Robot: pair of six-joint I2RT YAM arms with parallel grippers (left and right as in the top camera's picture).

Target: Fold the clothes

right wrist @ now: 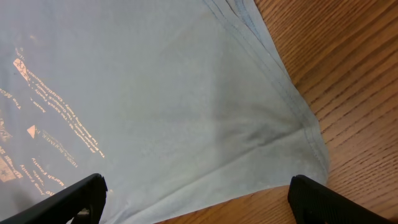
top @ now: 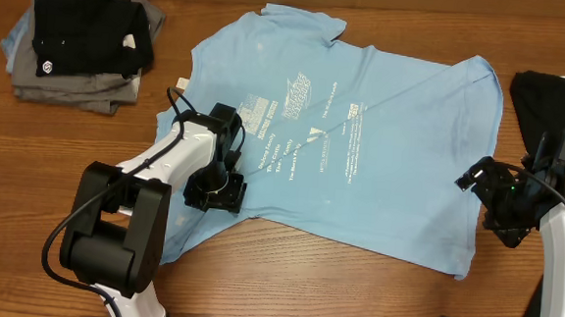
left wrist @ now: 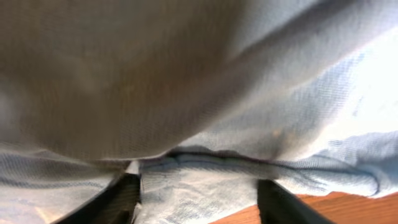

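Note:
The light blue T-shirt [top: 380,174] lies spread flat across the middle of the table, with its white lettering [top: 309,131] facing up. My left gripper [top: 220,186] is down at the shirt's near left edge. In the left wrist view its fingers [left wrist: 196,199] are apart with blue fabric [left wrist: 261,99] between them and bunched close to the camera. My right gripper [top: 489,196] is at the shirt's right edge. In the right wrist view its fingers [right wrist: 196,199] are wide apart over the hem corner [right wrist: 186,93] and hold nothing.
A pile of grey garments [top: 66,81] with a small black shirt [top: 89,31] on top sits at the back left. A black cloth [top: 556,102] lies at the right edge. Bare wooden table [top: 295,277] runs along the front.

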